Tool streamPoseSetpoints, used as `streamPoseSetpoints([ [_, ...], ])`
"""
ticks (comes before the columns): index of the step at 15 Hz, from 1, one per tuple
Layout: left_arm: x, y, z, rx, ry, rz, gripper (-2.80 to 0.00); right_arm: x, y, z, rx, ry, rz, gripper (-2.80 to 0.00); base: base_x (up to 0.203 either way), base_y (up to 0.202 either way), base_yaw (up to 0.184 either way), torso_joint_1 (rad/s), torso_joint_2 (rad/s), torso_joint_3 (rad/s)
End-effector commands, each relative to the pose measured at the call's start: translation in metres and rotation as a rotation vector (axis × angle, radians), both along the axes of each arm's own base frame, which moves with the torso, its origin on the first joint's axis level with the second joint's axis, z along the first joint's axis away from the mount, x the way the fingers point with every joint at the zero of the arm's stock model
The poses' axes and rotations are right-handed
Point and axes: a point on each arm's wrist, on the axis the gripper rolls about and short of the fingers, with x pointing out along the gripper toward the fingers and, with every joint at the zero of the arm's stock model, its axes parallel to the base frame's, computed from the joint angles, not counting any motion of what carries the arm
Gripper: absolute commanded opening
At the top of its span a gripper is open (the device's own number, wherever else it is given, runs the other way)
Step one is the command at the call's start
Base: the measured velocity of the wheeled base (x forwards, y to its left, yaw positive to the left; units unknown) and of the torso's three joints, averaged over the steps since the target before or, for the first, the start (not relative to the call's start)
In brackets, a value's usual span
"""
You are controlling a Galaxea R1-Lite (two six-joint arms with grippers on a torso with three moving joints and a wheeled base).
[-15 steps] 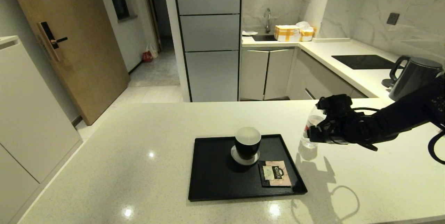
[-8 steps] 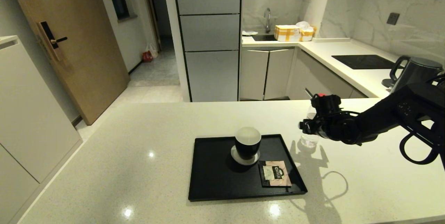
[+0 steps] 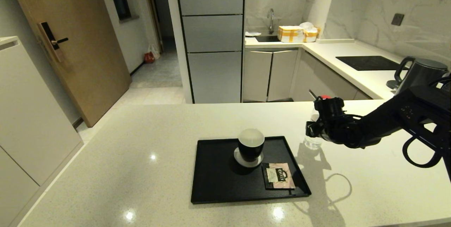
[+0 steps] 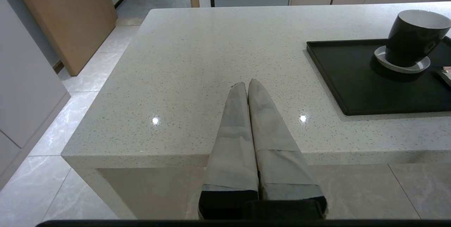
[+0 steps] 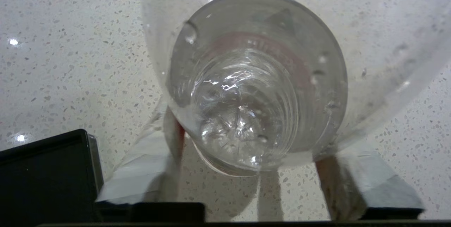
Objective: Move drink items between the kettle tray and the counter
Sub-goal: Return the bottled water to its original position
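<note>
The clear water bottle with its red cap stands upright on the cream counter, just right of the black kettle tray. My right gripper is shut on its upper body; in the right wrist view the bottle fills the space between the taped fingers, with a tray corner beside it. The pink-beige tea sachet lies flat in the tray's front right corner. My left gripper hangs shut and empty at the counter's front edge, left of the tray.
A black cup with a white inside sits on a grey coaster in the tray's middle. A dark kettle and the black cooktop panel stand on the side counter at the right. The counter drops off to the floor at left.
My right arm has shifted slightly, so the wrist now sits over the bottle and the red cap shows above it. The bottle's base has stayed about where it was.
</note>
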Motion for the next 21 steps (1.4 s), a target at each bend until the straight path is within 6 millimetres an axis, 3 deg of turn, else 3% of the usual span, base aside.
streamPoseSetpoints([
  [1, 0.0, 0.0, 0.0, 0.0, -0.001, 0.001, -2.8, -0.006, -0.001, -0.001, -0.002, 0.017, 0.0, -2.8, 0.0, 0.0, 0.0, 0.0, 0.0, 0.0],
  [4, 0.0, 0.0, 0.0, 0.0, -0.001, 0.001, -2.8, -0.021, -0.002, 0.021, 0.009, 0.007, 0.005, -2.8, 0.0, 0.0, 0.0, 0.0, 0.0, 0.0],
  [7, 0.0, 0.0, 0.0, 0.0, -0.001, 0.001, -2.8, -0.044, 0.0, 0.078, 0.049, -0.072, 0.015, -2.8, 0.0, 0.0, 0.0, 0.0, 0.0, 0.0],
  [10, 0.0, 0.0, 0.0, 0.0, -0.001, 0.001, -2.8, -0.085, 0.018, 0.136, 0.086, -0.083, 0.106, -2.8, 0.0, 0.0, 0.0, 0.0, 0.0, 0.0],
  [12, 0.0, 0.0, 0.0, 0.0, -0.001, 0.001, -2.8, -0.12, 0.049, 0.163, 0.103, -0.058, 0.239, -2.8, 0.0, 0.0, 0.0, 0.0, 0.0, 0.0],
  [16, 0.0, 0.0, 0.0, 0.0, -0.001, 0.001, -2.8, -0.171, 0.119, 0.187, 0.106, -0.008, 0.508, -2.8, 0.0, 0.0, 0.0, 0.0, 0.0, 0.0],
  [17, 0.0, 0.0, 0.0, 0.0, -0.002, 0.001, -2.8, -0.175, 0.134, 0.192, 0.108, -0.005, 0.558, -2.8, 0.0, 0.0, 0.0, 0.0, 0.0, 0.0],
  [21, 0.0, 0.0, 0.0, 0.0, -0.001, 0.001, -2.8, -0.164, 0.191, 0.176, 0.092, 0.048, 0.677, -2.8, 0.0, 0.0, 0.0, 0.0, 0.0, 0.0],
])
